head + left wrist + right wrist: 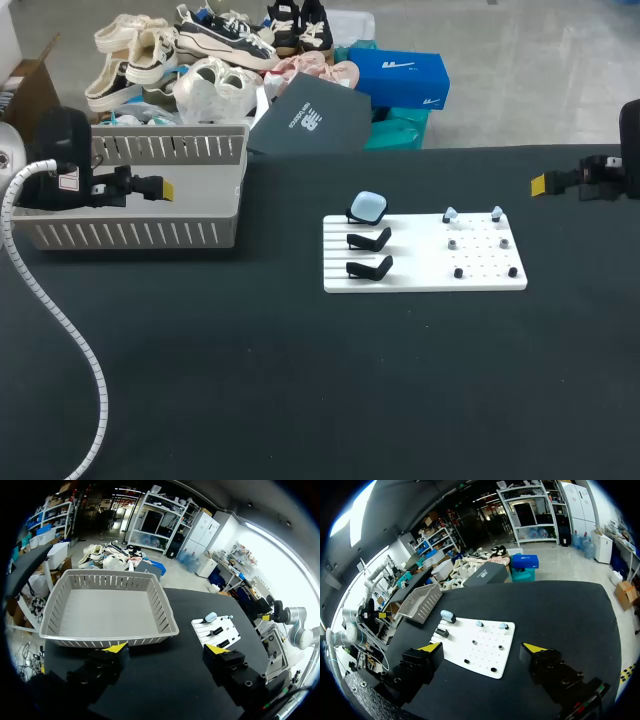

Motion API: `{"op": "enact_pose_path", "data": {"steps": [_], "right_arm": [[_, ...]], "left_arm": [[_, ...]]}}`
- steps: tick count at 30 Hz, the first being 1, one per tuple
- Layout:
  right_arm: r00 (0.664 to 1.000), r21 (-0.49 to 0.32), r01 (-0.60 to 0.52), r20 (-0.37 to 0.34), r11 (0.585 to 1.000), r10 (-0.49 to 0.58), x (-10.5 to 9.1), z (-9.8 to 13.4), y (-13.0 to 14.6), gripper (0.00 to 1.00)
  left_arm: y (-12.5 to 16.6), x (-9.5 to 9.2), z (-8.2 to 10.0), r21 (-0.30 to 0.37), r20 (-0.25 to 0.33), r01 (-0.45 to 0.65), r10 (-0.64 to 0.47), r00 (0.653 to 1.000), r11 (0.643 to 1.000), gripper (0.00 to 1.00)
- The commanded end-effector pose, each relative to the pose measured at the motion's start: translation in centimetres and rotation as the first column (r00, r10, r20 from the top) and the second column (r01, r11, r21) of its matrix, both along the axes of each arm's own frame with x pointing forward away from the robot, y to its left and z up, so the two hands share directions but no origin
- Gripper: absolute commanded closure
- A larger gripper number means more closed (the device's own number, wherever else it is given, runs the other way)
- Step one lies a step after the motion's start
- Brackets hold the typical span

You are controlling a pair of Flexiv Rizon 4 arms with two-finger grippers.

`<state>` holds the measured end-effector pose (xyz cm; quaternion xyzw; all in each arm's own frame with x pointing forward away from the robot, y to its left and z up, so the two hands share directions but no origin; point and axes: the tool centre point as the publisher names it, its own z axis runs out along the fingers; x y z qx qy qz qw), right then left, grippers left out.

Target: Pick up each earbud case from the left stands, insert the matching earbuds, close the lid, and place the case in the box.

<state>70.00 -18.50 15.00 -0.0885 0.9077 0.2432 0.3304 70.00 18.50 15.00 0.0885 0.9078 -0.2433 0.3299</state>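
Note:
A white board (425, 268) lies mid-table with three black stands along its left side. A light blue earbud case (368, 207) sits on the farthest stand; the two nearer stands (370, 240) are bare. On the board's right side sit a pair of light blue (450, 214) earbuds and empty grey (453, 243) and black (459, 272) earbud holders. My left gripper (165, 188) hangs open over the grey slatted box (130, 233) at the left. My right gripper (538, 184) stands open above the table, right of the board. In the right wrist view the open gripper (482, 647) looks down on the board (485, 652) and case (448, 615).
The left wrist view shows its open gripper (166, 649) near the box's front rim (115, 639), nothing inside the box, and the board (225, 627) off to one side. The box (420, 601) lies beyond the board in the right wrist view. Black tabletop surrounds the board.

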Motion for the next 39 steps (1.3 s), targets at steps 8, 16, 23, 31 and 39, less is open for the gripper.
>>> {"op": "enact_pose_path", "data": {"steps": [8,16,23,31,39], "right_arm": [[1.000,0.000,0.000,0.000,1.000,0.000,0.00,0.00,0.00,0.00],[1.000,0.000,0.000,0.000,1.000,0.000,0.00,0.00,0.00,0.00],[1.000,0.000,0.000,0.000,1.000,0.000,0.00,0.00,0.00,0.00],[1.000,0.000,0.000,0.000,1.000,0.000,0.00,0.00,0.00,0.00],[1.000,0.000,0.000,0.000,1.000,0.000,0.00,0.00,0.00,0.00]], "left_arm": [[0.00,0.00,0.00,0.000,0.000,0.000,0.000,1.000,1.000,0.00],[0.00,0.00,0.00,0.000,0.000,0.000,0.000,1.000,1.000,0.00],[0.00,0.00,0.00,0.000,0.000,0.000,0.000,1.000,1.000,0.00],[0.00,0.00,0.00,0.000,0.000,0.000,0.000,1.000,1.000,0.00],[0.25,0.21,0.44,-0.013,0.021,0.051,-0.051,0.999,0.999,0.00]]}}
